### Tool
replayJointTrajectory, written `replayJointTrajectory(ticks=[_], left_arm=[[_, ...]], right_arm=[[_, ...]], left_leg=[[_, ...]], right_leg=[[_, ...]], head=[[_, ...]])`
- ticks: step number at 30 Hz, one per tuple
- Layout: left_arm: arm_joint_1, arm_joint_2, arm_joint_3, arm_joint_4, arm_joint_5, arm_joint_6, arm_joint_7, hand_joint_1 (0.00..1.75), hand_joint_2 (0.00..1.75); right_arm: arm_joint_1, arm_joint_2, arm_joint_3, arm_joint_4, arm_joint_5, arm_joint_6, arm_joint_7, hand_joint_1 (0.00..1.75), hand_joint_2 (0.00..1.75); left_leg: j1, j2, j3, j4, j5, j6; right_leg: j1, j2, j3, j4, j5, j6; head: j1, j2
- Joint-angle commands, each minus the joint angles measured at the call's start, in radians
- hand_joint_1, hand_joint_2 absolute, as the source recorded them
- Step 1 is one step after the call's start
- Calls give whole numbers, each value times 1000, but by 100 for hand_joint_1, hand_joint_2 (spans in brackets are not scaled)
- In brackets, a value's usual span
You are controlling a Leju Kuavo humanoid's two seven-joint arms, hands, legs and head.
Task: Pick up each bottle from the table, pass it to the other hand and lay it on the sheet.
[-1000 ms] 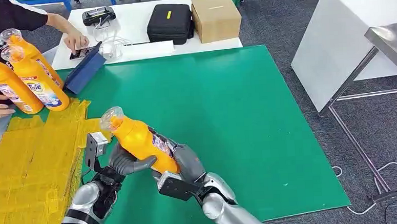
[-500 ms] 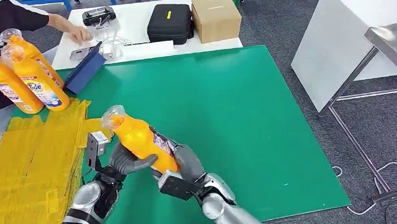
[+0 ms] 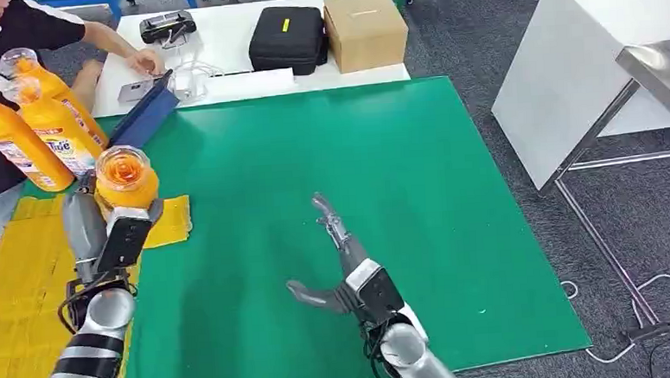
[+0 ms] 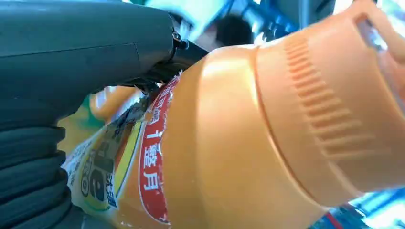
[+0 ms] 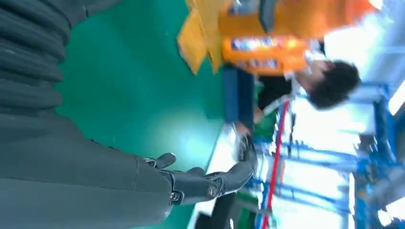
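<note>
- Presently, left hand (image 3: 91, 232) grasps the orange bottle (image 3: 127, 176) upright, over the yellow sheet's (image 3: 25, 292) edge.
- Right hand (image 3: 340, 262) released, fingers spread above bare green table (image 3: 418, 193).
- Three bottles (image 3: 38, 127) stand at the far-left corner.

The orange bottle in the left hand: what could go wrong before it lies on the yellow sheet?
1. The orange bottle is held upright by the left hand; laid down carelessly, it may roll off the yellow sheet.
2. Three bottles stand close by and could be knocked over.
</note>
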Motion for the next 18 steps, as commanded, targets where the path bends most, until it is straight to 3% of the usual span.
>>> replayJointTrajectory(ticks=[1,3,6,7,8,10,16,17,18], left_arm=[[-89,31,77,149,-46,22,5,175,175],[-108,66,82,208,-308,98,119,175,175],[-92,90,202,204,-866,98,277,175,175],[-107,102,199,248,-871,98,283,175,175],[-119,154,160,288,-818,98,290,175,175],[-124,153,167,330,-944,98,387,175,175],[-135,140,201,393,-946,98,357,175,175],[-128,143,152,403,-945,98,399,175,175],[-137,153,153,445,-937,98,365,175,175]], right_arm=[[24,-41,-59,-80,-14,13,-3,0,175],[22,-44,-70,-83,-32,20,-12,0,175],[15,-57,-79,-84,-73,44,-8,0,175],[14,-58,-78,-84,-80,44,-11,0,175],[12,-64,-87,-81,-88,55,-19,0,175],[10,-58,-81,-92,-93,51,-16,0,175],[7,-59,-79,-103,-118,53,6,0,175],[6,-63,-76,-107,-122,48,8,0,175],[0,-70,-70,-110,-127,43,14,0,175]], left_leg=[[2,-2,2,1,-1,-1],[2,-4,4,1,-2,-2],[2,-1,4,1,-2,-2],[2,1,5,2,-3,-2],[2,1,6,1,-3,-2],[1,2,5,0,-2,-2],[3,-1,5,2,-3,-2],[1,-1,3,0,-1,-1],[2,-3,4,1,-1,-1]], right_leg=[[2,-1,3,0,-1,-2],[2,-2,6,-1,-2,-2],[2,1,5,-1,-1,-2],[2,2,5,0,-2,-3],[2,3,6,0,-2,-3],[2,4,4,-1,-1,-2],[3,2,5,0,-2,-3],[2,0,3,0,-1,-1],[2,-1,5,-1,-2,-2]], head=[[0,0],[0,0],[0,0],[0,0],[0,0],[0,0],[0,0],[0,0],[0,0]])
